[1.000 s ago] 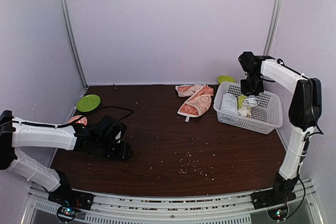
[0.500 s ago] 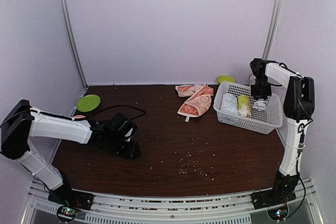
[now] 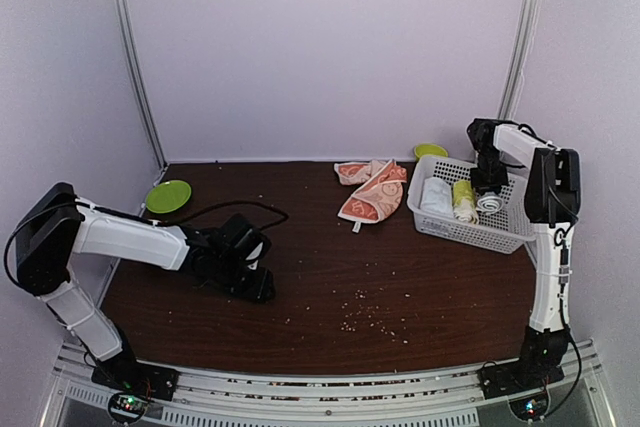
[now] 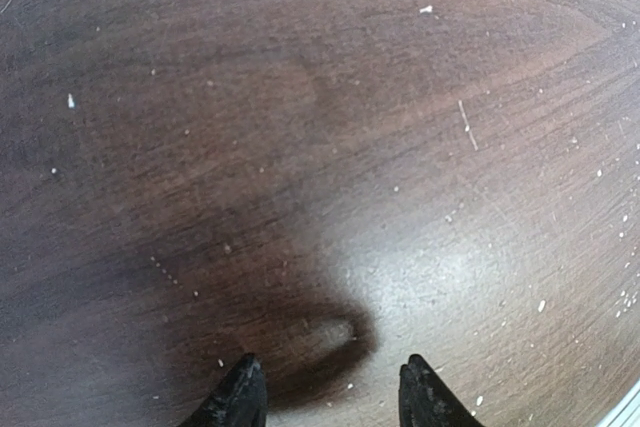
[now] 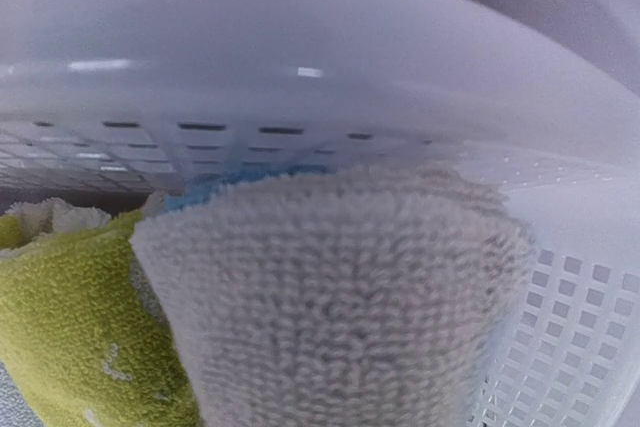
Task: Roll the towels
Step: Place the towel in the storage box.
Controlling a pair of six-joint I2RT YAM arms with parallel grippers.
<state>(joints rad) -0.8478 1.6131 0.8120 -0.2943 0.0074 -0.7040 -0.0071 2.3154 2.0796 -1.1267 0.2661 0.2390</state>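
Note:
The orange towel [image 3: 372, 190] with cream patterns lies crumpled and unrolled at the back middle of the table. The light blue towel [image 3: 490, 203] is a tight roll, its pale terry side [image 5: 330, 297] outward and a strip of blue at its edge. My right gripper [image 3: 489, 190] is shut on it, low inside the white basket [image 3: 500, 232]; the fingers are hidden behind the roll in the right wrist view. My left gripper [image 3: 258, 287] [image 4: 330, 372] hovers open just over bare wood on the left, holding nothing.
In the basket lie a plain white roll [image 3: 435, 197] and a yellow-green roll [image 3: 463, 199] [image 5: 70, 327], right beside the held roll. A green plate [image 3: 168, 195] sits at the left edge, a green dish [image 3: 431, 150] behind the basket. Crumbs [image 3: 365, 319] dot the table front.
My right gripper carried the rolled towel from above the basket's middle, rightward and down into the basket. The left arm slid to the right along the table, jaws unchanged.

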